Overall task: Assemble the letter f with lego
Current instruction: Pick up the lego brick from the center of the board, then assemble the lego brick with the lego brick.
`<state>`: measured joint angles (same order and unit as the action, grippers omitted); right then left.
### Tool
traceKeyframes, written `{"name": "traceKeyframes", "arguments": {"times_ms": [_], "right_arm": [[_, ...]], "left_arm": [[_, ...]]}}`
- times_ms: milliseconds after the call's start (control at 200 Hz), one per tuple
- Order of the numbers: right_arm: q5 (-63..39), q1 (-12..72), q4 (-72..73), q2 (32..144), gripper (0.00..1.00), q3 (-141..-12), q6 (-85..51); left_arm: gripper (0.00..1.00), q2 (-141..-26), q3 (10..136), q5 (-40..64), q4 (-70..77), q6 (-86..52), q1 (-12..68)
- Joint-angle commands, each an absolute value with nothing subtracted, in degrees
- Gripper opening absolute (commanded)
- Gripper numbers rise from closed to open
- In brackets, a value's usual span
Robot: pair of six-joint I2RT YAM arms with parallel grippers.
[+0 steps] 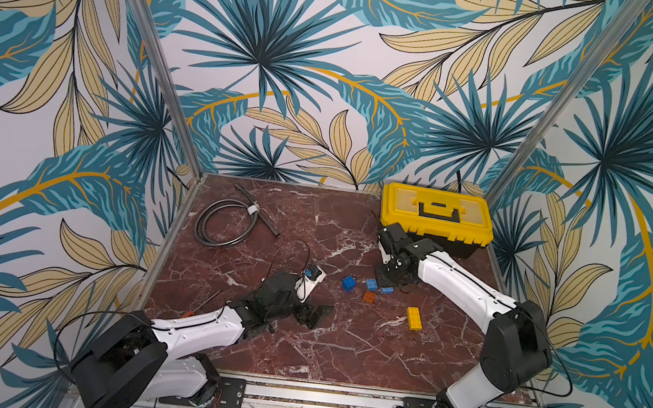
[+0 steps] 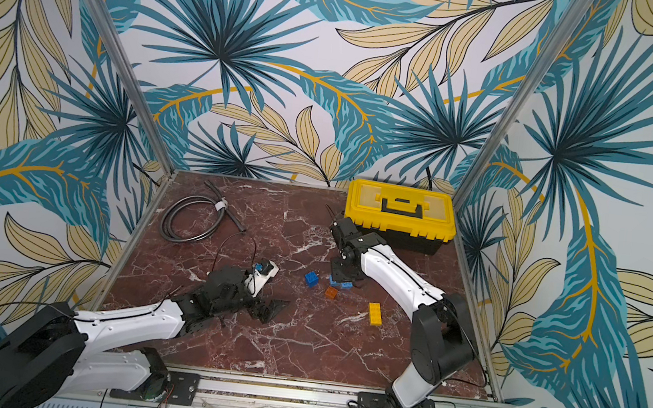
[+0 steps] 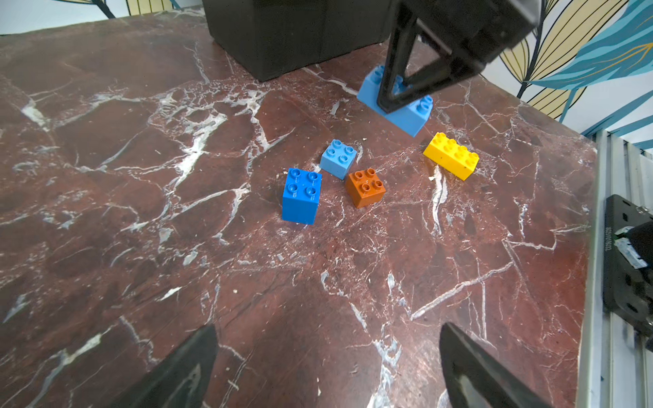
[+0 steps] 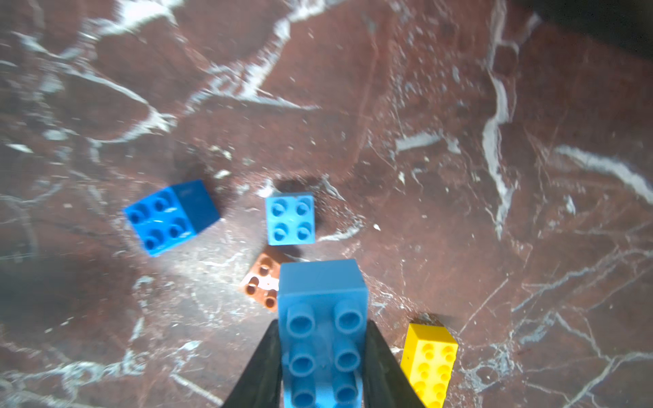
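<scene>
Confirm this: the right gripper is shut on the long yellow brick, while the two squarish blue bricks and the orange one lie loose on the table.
Wrong in one respect: the right gripper is shut on the long blue brick, not the yellow one. The right wrist view shows it clamping that brick's sides, while the long yellow brick lies loose beside it. The rest stands.

A: What kind of place is seen?
B: A robotics lab cell is suggested: a left arm [image 1: 197,330] and a right arm [image 1: 462,281] are bolted to an aluminium rail [image 1: 319,399], and the marble-patterned table [image 1: 300,348] is enclosed by leaf-printed panels [image 1: 311,65].
A: What is laid out?
B: Lego bricks [image 1: 414,318], a toolbox [image 1: 436,215].
</scene>
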<state>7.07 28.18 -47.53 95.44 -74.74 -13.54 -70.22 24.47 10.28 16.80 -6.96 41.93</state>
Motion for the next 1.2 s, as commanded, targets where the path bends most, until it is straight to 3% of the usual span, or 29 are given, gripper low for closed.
{"name": "traceKeyframes", "arguments": {"times_ms": [0, 731, 1192], "right_arm": [[4.4, 29.2, -51.0, 98.3, 0.23, -78.2, -10.1], [3.2, 36.1, -54.9, 110.8, 0.23, -92.5, 2.1], [5.1, 37.9, -54.3, 114.2, 0.22, -93.6, 5.0]], "left_arm": [[1.0, -70.0, 23.6, 8.4, 16.9, -6.6, 41.7], [0.99, -64.3, 20.6, 5.7, 16.8, -6.6, 41.6], [0.99, -63.2, 19.6, 5.3, 16.8, -5.7, 41.6]]}}
